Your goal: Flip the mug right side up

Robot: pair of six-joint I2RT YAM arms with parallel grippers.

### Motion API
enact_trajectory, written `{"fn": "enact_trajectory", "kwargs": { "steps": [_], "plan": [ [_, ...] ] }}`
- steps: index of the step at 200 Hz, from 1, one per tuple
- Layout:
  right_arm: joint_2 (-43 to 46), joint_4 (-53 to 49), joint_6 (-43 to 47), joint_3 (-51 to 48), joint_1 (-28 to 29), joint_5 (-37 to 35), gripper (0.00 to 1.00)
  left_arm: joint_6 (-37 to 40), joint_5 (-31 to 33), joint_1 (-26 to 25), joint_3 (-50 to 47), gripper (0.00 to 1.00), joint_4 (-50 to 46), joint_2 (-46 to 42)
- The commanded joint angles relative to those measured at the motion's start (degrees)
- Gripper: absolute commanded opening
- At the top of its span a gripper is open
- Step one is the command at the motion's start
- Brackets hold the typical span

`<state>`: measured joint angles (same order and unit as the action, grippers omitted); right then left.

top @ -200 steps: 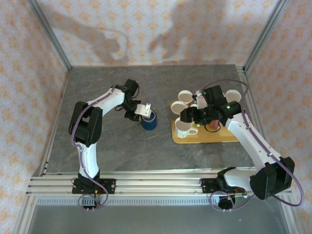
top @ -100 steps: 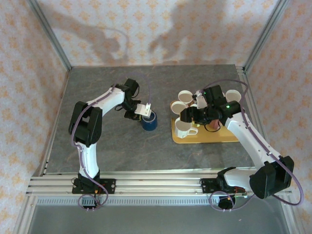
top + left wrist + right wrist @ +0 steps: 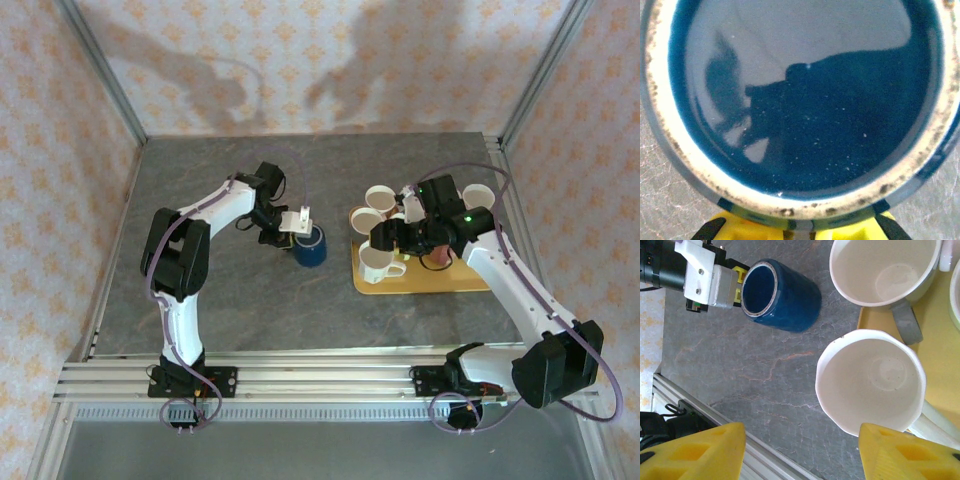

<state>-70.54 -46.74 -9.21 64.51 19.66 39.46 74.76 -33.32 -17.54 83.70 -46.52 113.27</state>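
glossy dark blue ceramic mug (image 3: 311, 248) stood upside down at frame centre, mouth down; left gripper (image 3: 298, 235) clamped on its handle, release judged left.

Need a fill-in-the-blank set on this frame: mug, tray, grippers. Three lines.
1. The left gripper is shut on the handle of the ___ mug.
2. The white mugs stand on a ___ tray.
3. The right gripper hangs above the table with its jaws ___.
Missing words: blue; yellow; open.
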Motion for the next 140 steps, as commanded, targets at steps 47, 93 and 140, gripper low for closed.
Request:
{"fn": "enact_trajectory", "kwargs": {
  "steps": [47,93,140],
  "plan": [
    [1.3,0.8,-0.8,0.6,-0.4,0.8,0.61,-11.9,-9.9,-0.2,-10.5,0.00,9.5,-13.9],
    [2.4,3.5,-0.1,-1.2,-0.4,3.5,0.61,-19.5,-13.5,-0.2,-13.2,0.00,12.9,-21.6],
    [5.3,8.2,3.6,-2.4,-0.4,9.5,0.61,-29.9,-13.8,-0.5,-11.4,0.00,13.8,-30.3]
  ]
}}
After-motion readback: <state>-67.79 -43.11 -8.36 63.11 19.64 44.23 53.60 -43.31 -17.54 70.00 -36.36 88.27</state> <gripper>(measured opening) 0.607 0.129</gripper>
